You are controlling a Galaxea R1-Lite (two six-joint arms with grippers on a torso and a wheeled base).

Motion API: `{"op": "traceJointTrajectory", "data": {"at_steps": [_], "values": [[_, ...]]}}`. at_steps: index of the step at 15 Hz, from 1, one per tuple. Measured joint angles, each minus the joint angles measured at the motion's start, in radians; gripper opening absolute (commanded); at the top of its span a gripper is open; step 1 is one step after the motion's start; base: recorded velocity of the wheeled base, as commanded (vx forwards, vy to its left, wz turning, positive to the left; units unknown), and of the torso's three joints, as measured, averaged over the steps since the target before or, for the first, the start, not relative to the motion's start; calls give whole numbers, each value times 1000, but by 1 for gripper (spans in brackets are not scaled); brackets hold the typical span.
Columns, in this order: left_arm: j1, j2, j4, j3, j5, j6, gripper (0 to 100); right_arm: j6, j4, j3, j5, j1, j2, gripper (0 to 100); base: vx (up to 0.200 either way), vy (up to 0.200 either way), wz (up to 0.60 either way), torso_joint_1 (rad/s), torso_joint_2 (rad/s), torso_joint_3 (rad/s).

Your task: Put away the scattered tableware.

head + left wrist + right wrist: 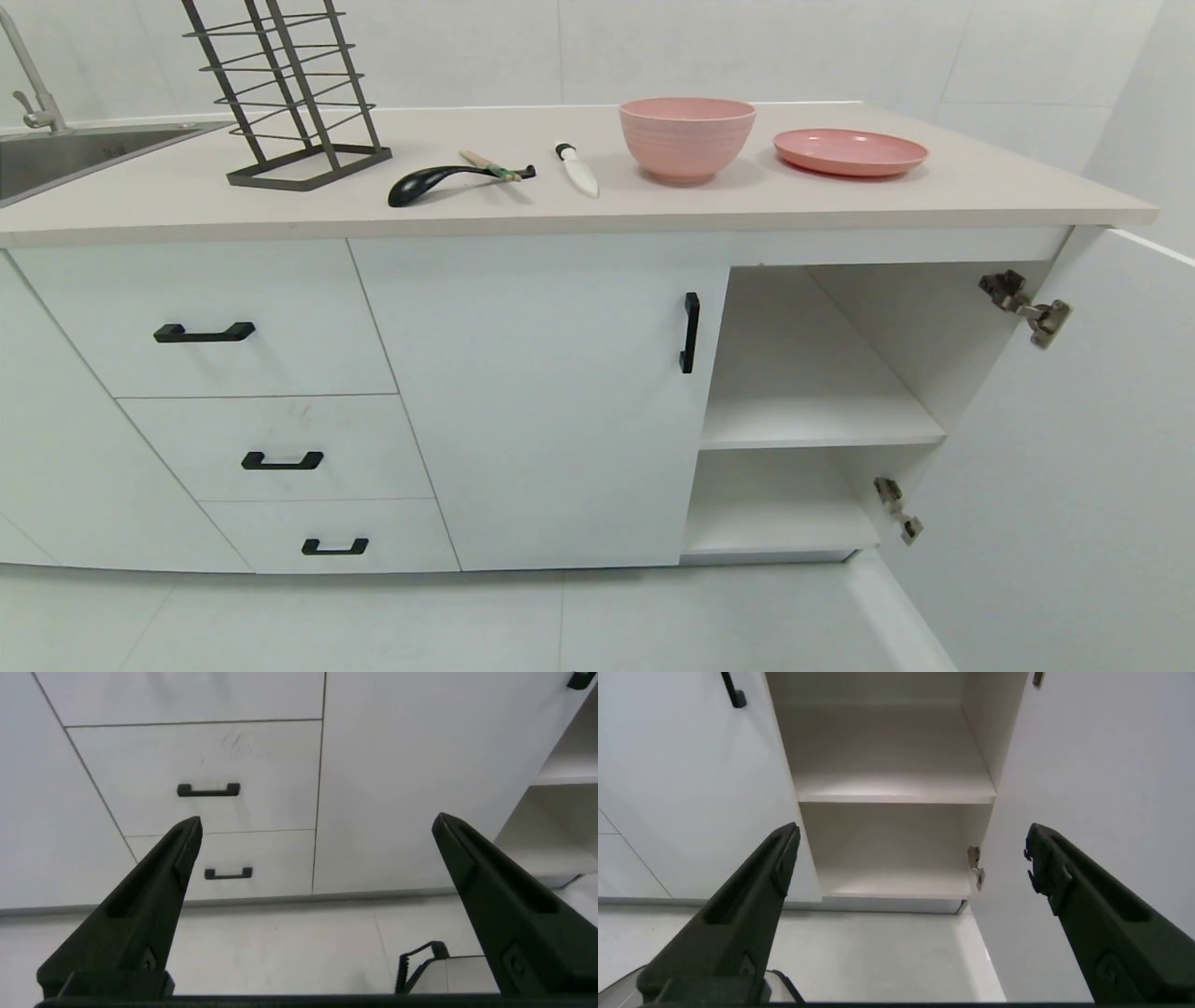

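On the countertop stand a pink bowl and, to its right, a pink plate. Left of the bowl lie a white-sheathed knife, a pair of chopsticks and a black ladle-like spoon. My left gripper hangs open low before the drawers, nothing between its fingers. My right gripper is open too, facing the open cabinet's shelves.
A dark wire rack stands at the counter's left, beside a steel sink with a tap. The right cabinet door is swung open, showing two bare shelves. The middle door and three drawers are closed.
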Motion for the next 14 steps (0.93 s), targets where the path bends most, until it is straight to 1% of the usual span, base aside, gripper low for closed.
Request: {"op": "traceJointTrajectory", "data": {"at_steps": [5,9,14], "values": [[0,0,1,0,-3,0,100,0,-2,0,0,-1,0,100,0,0,0,0,0,0],[0,-1,1,0,-3,0,100,1,-1,0,-1,-1,0,100,0,0,-600,4,4,4],[0,1,0,0,-3,0,100,1,-1,0,-1,0,0,100,0,0,0,0,0,0]]}}
